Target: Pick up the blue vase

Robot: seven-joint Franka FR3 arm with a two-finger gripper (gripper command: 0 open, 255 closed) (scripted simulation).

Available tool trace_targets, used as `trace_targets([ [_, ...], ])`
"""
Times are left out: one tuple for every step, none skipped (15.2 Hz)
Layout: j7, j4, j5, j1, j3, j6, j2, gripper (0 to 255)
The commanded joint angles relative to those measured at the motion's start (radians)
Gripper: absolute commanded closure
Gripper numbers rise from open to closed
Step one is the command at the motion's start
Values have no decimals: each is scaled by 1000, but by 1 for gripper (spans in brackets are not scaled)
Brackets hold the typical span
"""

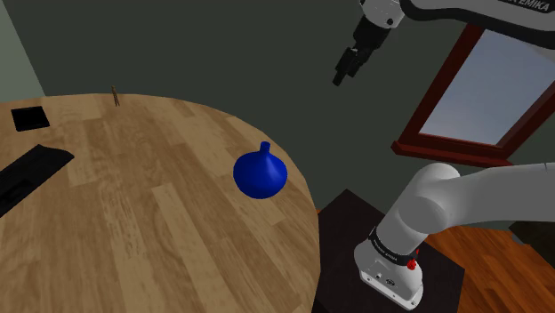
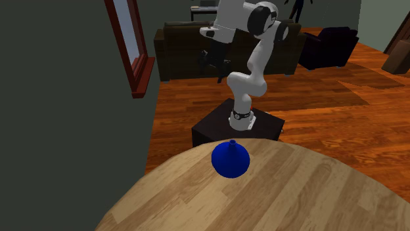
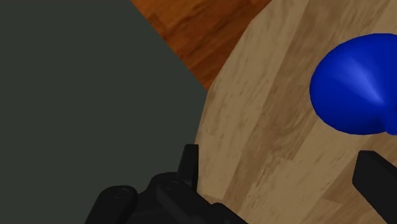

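Fingers: apart, well spread. They clasp nothing and touch nothing. In the wrist view each black finger comes in at its own side, with bare wood grain showing between them.

Position: I hang high above the rim of the round wooden surface, pointing down, with the grey-green wall to one side.

Blue vase: a round bulb with a short narrow neck uppermost, resting on the surface close to the edge nearest my stand. It is well apart from my fingers and below them. In the wrist view it sits ahead, off toward the right-hand finger and not between the two.

Other items: a flat black square and a long flat black piece lie at the shoulder view's left, and a small brown upright thing stands near the far rim. All three are well apart from the vase.

Surroundings: a red-brown framed window is in the wall beside my arm. The second exterior view shows a wooden floor and a dark sofa behind the stand.
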Motion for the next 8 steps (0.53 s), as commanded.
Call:
trace_targets([
  [0,0,0,0,0,0,0,0],
  [21,-16,11,3,13,17,9,0],
  [42,-31,22,7,26,34,19,0],
  [62,-44,33,10,40,51,31,0],
  [83,-57,45,14,53,69,43,0],
  [103,-69,56,18,67,87,57,0],
  [123,-79,67,22,80,105,72,0],
  [144,-89,78,25,94,124,88,0],
])
